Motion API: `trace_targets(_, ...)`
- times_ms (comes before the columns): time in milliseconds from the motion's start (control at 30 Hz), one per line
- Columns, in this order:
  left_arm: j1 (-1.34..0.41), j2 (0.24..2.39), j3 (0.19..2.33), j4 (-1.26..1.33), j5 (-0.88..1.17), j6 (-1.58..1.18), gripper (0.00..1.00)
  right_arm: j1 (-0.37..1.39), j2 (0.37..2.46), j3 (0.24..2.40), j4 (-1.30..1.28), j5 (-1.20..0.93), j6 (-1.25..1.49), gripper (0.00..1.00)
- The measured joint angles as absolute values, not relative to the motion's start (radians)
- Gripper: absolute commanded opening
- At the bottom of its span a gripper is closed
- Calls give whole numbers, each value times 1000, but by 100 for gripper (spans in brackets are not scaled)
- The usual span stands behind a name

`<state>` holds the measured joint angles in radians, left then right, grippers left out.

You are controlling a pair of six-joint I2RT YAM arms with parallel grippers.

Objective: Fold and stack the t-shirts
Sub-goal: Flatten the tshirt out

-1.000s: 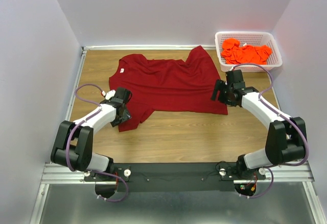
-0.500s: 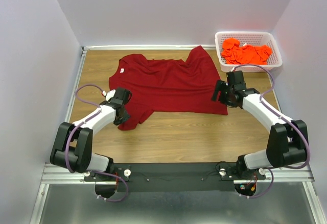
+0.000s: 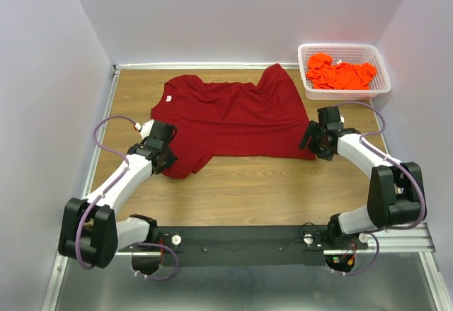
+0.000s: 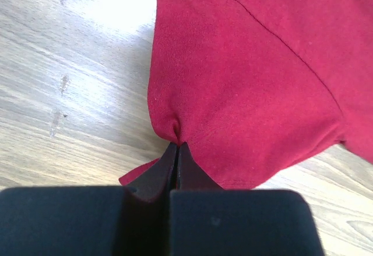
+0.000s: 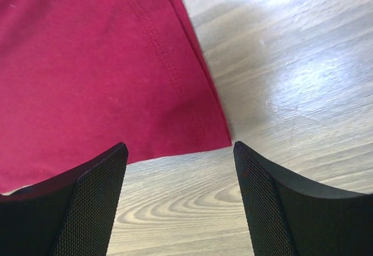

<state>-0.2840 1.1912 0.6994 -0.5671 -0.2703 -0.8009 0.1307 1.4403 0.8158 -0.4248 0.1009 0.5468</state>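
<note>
The maroon t-shirt (image 3: 233, 116) lies spread across the far half of the worktop (image 3: 248, 183), with bare wood open along its near edge. The orange t-shirts (image 3: 340, 74) sit heaped in the white basket (image 3: 345, 47) at the far right corner. The left tool (image 4: 176, 152) is pinched tight on the shirt's near-left sleeve hem, its arm reaching forward along the left side. The right tool (image 5: 179, 148) gapes wide, holding nothing, poised over the shirt's near-right corner, arm bent inward.
</note>
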Motion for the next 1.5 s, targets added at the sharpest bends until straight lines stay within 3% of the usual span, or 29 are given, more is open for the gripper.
trace_targets(1133,-284,1039,697,-568,-258,-756,0,172,1639,920,-511,209,565,70)
trace_targets(1333,-284,1032,697,-567,-253,-747,0,196,1649,925,-498,219,588,42)
trace_targets(1467,-284,1028,697,-570,-253,-745,0,204,1649,926,-481,216,608,3)
trace_targets(1500,-284,1024,697,-571,-255,-746,0,205,1648,926,-479,215,608,1)
